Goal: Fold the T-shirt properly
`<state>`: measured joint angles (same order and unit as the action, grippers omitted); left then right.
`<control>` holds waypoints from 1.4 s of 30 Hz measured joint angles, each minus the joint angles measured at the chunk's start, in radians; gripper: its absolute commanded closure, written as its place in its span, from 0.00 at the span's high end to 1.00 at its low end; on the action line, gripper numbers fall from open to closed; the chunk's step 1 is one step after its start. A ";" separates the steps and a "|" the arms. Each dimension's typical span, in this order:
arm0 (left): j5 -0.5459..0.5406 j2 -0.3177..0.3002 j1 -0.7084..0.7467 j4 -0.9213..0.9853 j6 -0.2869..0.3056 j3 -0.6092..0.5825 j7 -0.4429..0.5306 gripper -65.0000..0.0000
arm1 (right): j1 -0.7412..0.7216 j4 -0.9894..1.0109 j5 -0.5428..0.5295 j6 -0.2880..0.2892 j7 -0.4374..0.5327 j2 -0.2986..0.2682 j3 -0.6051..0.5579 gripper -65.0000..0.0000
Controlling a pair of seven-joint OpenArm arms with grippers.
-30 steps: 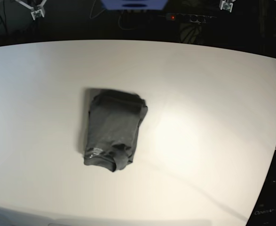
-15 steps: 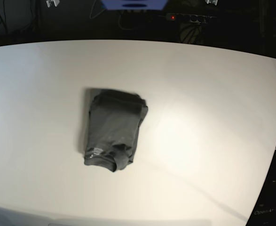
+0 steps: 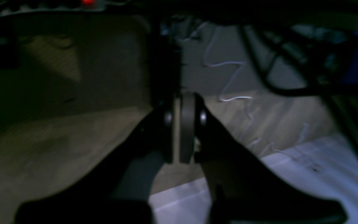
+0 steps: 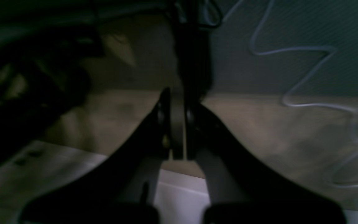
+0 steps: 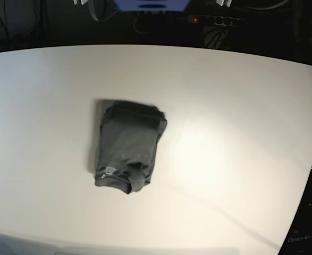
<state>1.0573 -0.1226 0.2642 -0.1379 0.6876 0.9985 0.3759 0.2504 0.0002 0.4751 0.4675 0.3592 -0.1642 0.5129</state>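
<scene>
The T-shirt (image 5: 128, 154) lies on the white table (image 5: 241, 133) left of centre, a dark grey bundle folded small, with a rolled edge at its near end. Neither wrist view shows it. Both arms are raised off the table at the far edge. Only a pale sliver of the right gripper (image 5: 81, 2) and of the left gripper (image 5: 222, 2) shows at the top of the base view. In its wrist view the left gripper (image 3: 179, 105) is shut, pads together, nothing between them. The right gripper (image 4: 176, 102) is shut and empty too.
Behind the table's far edge stand a blue box (image 5: 151, 4), a power strip with a red light (image 5: 209, 20) and dark cabling. The wrist views look down on a dim floor with a loose white cable (image 4: 306, 77) and a strip of the table edge (image 3: 291, 174).
In the base view both grippers have drawn upward and inward along the top edge, almost out of the picture. The T-shirt has not moved.
</scene>
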 measured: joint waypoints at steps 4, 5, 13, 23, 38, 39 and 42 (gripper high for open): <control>0.056 -0.005 -0.034 0.045 -0.159 0.000 -0.003 0.05 | -0.020 0.000 0.041 -0.079 -0.010 -0.003 0.002 0.01; 0.063 -0.005 -0.045 0.046 -0.198 0.000 -0.005 0.05 | -0.032 0.000 0.039 -0.080 -0.016 0.002 0.002 0.01; 0.054 -0.004 -0.165 0.126 -0.391 0.000 -0.004 0.05 | -0.091 -0.002 0.037 -0.087 -0.074 0.032 0.002 0.01; 0.053 0.054 -0.261 0.138 -0.464 0.004 -0.110 0.05 | -0.176 -0.002 0.039 -0.233 -0.097 0.071 0.004 0.01; -0.002 0.068 -0.295 0.137 -0.591 0.000 -0.171 0.05 | -0.211 -0.024 0.039 -0.338 -0.107 0.088 0.010 0.01; -0.002 0.068 -0.295 0.137 -0.615 0.000 -0.172 0.05 | -0.204 -0.042 0.039 -0.338 -0.109 0.093 0.011 0.01; -0.002 0.064 -0.294 0.137 -0.623 0.000 -0.174 0.05 | -0.201 -0.049 0.039 -0.367 -0.104 0.095 0.011 0.01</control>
<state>1.0550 -0.0586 -0.0303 -0.0006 0.0643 0.9985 0.2016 0.0494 -0.0490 0.5137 0.1009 0.2550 -0.0696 0.5236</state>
